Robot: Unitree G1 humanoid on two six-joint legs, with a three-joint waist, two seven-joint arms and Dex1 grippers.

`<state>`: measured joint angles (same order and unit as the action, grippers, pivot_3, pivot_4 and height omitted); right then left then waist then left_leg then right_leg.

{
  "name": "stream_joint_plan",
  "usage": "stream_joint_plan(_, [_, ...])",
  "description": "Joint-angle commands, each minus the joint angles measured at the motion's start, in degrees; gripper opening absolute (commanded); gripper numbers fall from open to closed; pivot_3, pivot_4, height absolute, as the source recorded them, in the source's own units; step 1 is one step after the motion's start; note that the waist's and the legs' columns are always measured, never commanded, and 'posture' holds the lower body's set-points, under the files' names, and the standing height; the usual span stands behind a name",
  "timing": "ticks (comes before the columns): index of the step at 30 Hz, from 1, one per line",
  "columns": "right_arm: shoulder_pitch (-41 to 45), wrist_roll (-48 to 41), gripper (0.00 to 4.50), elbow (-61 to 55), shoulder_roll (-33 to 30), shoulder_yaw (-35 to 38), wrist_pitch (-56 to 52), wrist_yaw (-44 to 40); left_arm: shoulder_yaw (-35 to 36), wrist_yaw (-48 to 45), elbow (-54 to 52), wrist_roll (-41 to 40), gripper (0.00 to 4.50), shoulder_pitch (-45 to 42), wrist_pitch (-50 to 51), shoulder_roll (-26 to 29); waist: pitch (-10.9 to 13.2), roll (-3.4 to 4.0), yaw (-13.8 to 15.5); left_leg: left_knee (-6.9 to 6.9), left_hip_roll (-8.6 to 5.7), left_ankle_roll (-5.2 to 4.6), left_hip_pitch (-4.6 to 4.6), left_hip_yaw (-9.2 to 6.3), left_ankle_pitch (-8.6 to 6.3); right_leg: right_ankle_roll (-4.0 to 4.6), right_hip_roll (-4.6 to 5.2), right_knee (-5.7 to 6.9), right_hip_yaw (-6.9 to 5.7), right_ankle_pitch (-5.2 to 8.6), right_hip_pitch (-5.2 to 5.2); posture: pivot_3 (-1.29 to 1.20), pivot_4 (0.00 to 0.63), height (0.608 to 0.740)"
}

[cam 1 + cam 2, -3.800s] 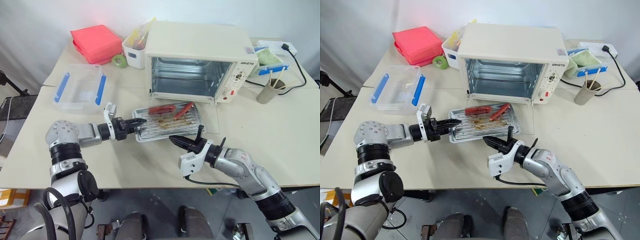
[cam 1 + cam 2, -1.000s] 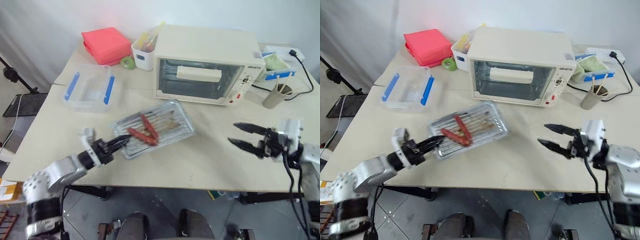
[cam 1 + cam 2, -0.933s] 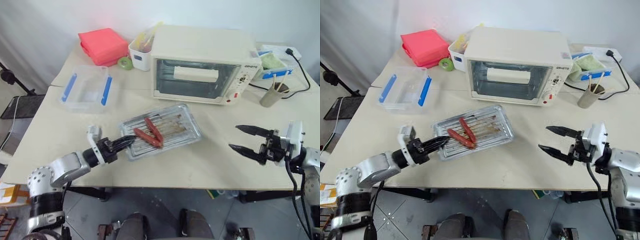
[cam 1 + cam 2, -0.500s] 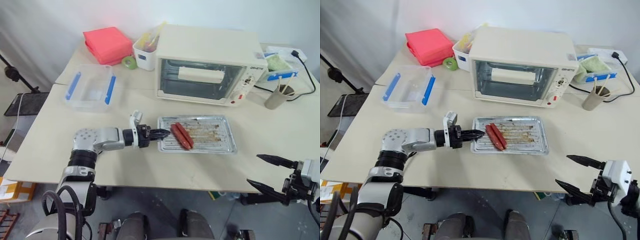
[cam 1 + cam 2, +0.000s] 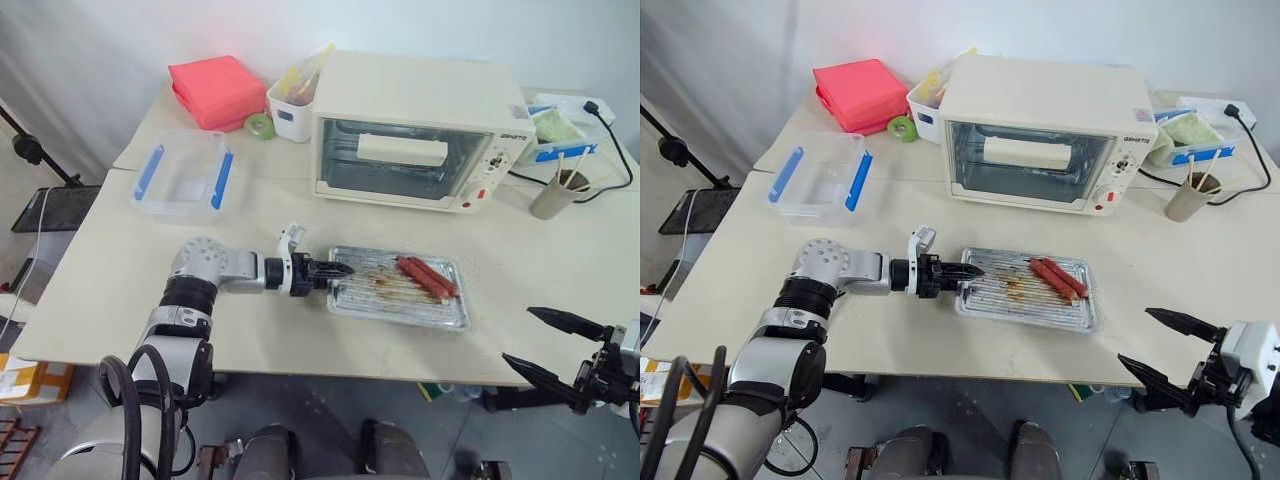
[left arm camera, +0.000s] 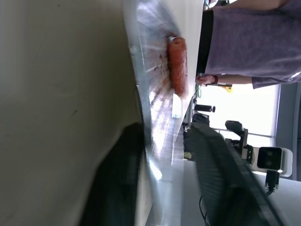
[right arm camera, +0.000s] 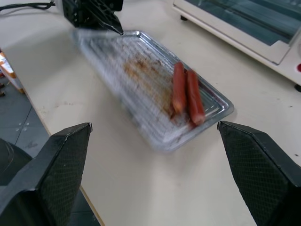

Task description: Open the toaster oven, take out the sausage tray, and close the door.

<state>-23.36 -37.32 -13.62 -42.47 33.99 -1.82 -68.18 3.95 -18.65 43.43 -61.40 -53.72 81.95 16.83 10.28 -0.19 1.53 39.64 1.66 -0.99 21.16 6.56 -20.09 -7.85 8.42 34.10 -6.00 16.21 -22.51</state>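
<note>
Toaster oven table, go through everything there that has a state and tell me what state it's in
Oven door: closed.
Sausage tray: out of the oven, flat on the table, two sausages at its far end.
Plastic box: lid off.
Left gripper: fingers astride the tray's edge.
Right gripper: open, empty.

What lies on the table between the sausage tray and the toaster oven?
Only bare tabletop lies between the sausage tray and the toaster oven, seen in the eye views.

A small dark brand mark sits on the toaster oven [image 5: 420, 125] control panel, upper right. Its letters are too small to read. No other text is legible.
</note>
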Motion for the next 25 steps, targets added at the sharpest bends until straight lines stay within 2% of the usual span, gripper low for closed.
stream_joint_plan(1, [1.0, -1.1, 4.50, -0.4, -0.4, 1.0, -0.2, -0.3, 2.2, -3.9, -5.0, 1.8, 2.95, 1.4, 2.7, 3.1, 0.0, -0.01, -0.1, 0.00, 0.01, 0.00, 0.00, 0.00, 0.00, 0.00, 0.00, 0.01, 0.00, 0.00, -0.01, 0.00, 0.150, 0.740])
stream_joint_plan(3, [2.2, -0.7, 4.50, 0.8, -0.7, 0.7, 0.0, -0.9, 1.8, -6.3, -11.0, 2.7, 3.54, 4.1, 4.7, 7.7, 0.0, -0.04, -0.6, -0.04, 0.05, 0.00, -0.03, 0.00, 0.00, 0.00, -0.02, 0.04, 0.04, 0.00, -0.07, 0.00, 0.150, 0.740])
stream_joint_plan(6, [3.3, -0.2, 4.50, 2.4, -1.0, 0.5, 0.2, -2.1, -0.2, -13.0, -20.9, 4.3, 4.34, 8.7, 1.7, 14.0, 0.0, -0.03, -1.3, -0.14, 0.11, 0.03, -0.05, -0.11, 0.01, 0.04, -0.05, 0.08, 0.06, 0.03, -0.16, 0.00, 0.150, 0.740])
stream_joint_plan(8, [4.2, 0.0, 4.50, 3.4, -1.2, 0.2, 0.3, -2.7, -0.8, -18.4, -26.1, 5.9, 4.45, 12.0, -2.6, 18.0, 0.0, -0.03, -1.4, -0.15, 0.10, 0.05, -0.04, -0.13, 0.02, 0.05, -0.05, 0.08, 0.06, 0.03, -0.16, 0.00, 0.150, 0.740])
stream_joint_plan(11, [6.9, -0.7, 4.50, 4.9, -1.9, -0.2, -0.7, -3.5, -5.4, -36.2, -36.4, 18.2, 4.45, 21.7, -28.7, 27.9, 0.0, -0.03, -1.6, -0.14, 0.09, 0.05, -0.04, -0.13, 0.01, 0.05, -0.03, 0.06, 0.10, 0.03, -0.17, 0.00, 0.150, 0.740])
stream_joint_plan(14, [8.3, -0.8, 4.50, 5.8, -2.4, -0.3, -1.2, -4.2, -7.5, -46.4, -37.5, 26.2, 4.45, 27.5, -44.8, 33.0, 0.0, -0.02, -1.5, -0.23, 0.12, 0.12, -0.03, -0.07, -0.02, 0.13, -0.02, 0.04, 0.10, 0.07, -0.28, 0.00, 0.150, 0.740])
stream_joint_plan(17, [9.8, -1.1, 4.50, 8.1, -3.8, -0.2, -1.8, -6.2, -4.2, -50.5, -33.2, 32.2, 4.45, 31.8, -62.7, 33.6, 0.0, 0.02, -0.8, -0.23, 0.11, 0.12, 0.02, 0.07, -0.04, 0.16, 0.07, 0.01, 0.07, 0.08, -0.33, 0.00, 0.150, 0.740])
stream_joint_plan(19, [9.5, -1.0, 4.50, 7.7, -5.3, -0.8, -2.1, -8.9, 1.8, -49.1, -30.4, 33.2, 4.45, 33.1, -78.3, 28.8, 0.0, 0.04, -0.3, -0.23, 0.12, 0.03, 0.05, -0.12, -0.08, 0.16, 0.19, -0.10, 0.11, 0.08, -0.43, 0.00, 0.150, 0.740])
stream_joint_plan(23, [11.6, 0.1, 4.50, 7.7, -7.4, -2.8, 0.1, -13.4, 3.0, -49.9, -36.8, 35.5, 4.45, 41.0, -78.5, 31.0, 0.0, -0.01, -0.4, -0.25, 0.16, -0.11, 0.08, -0.02, -0.13, 0.16, 0.21, 0.04, 0.07, 0.01, -0.48, 0.00, 0.150, 0.740])
stream_joint_plan(25, [12.2, 0.6, 4.50, 8.0, -6.4, -3.4, 1.0, -13.2, 3.4, -49.2, -37.8, 35.8, 4.45, 43.1, -80.2, 29.6, 0.0, -0.01, -0.4, -0.25, 0.15, -0.19, 0.02, 0.17, -0.18, 0.15, 0.20, 0.03, 0.02, 0.00, -0.50, 0.00, 0.150, 0.740])
